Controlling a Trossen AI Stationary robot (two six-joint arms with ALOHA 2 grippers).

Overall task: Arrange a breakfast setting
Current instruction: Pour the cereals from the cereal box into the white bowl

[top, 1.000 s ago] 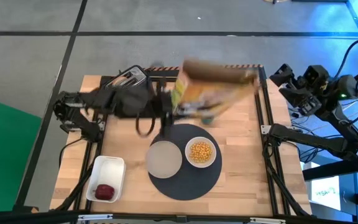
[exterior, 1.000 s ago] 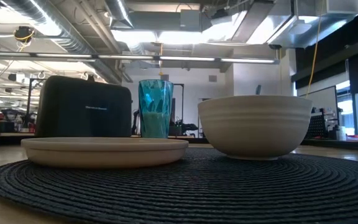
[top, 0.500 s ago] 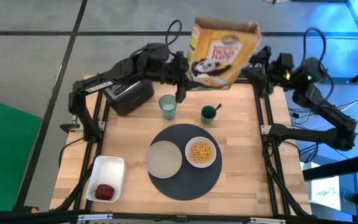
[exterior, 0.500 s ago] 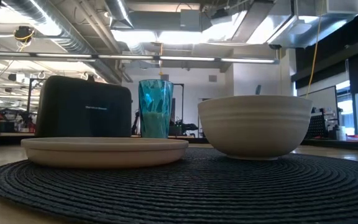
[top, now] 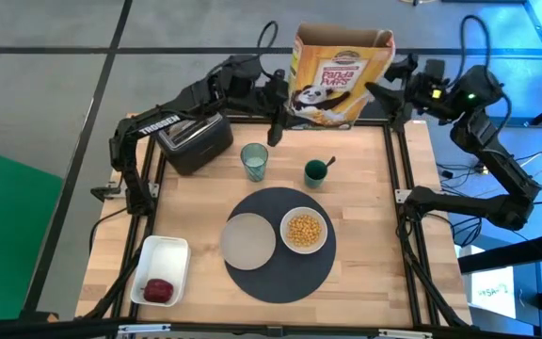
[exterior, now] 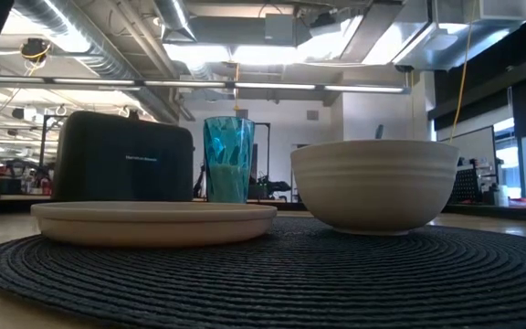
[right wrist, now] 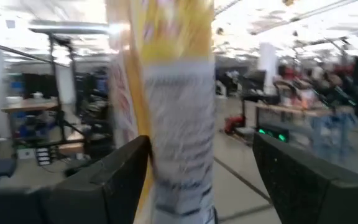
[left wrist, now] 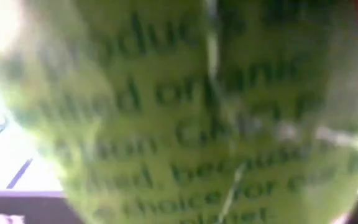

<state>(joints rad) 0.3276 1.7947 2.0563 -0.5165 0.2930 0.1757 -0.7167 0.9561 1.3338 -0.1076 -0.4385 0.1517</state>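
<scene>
The mat point(top: 280, 247) carries plate point(top: 249, 239) and bowl point(top: 304, 230); my right pincer point(right wrist: 194, 180) spreads wide around the cereal box point(top: 334, 78); my left pincer's point(top: 278, 99) grip I cannot tell.

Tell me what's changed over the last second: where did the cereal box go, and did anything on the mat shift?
The cereal box went from tilted over the table's middle to upright at its far edge. The left gripper travelled with it and the right gripper swung in to its other side, fingers spread around the box. The plate, bowl, glass and mat stayed put.
</scene>
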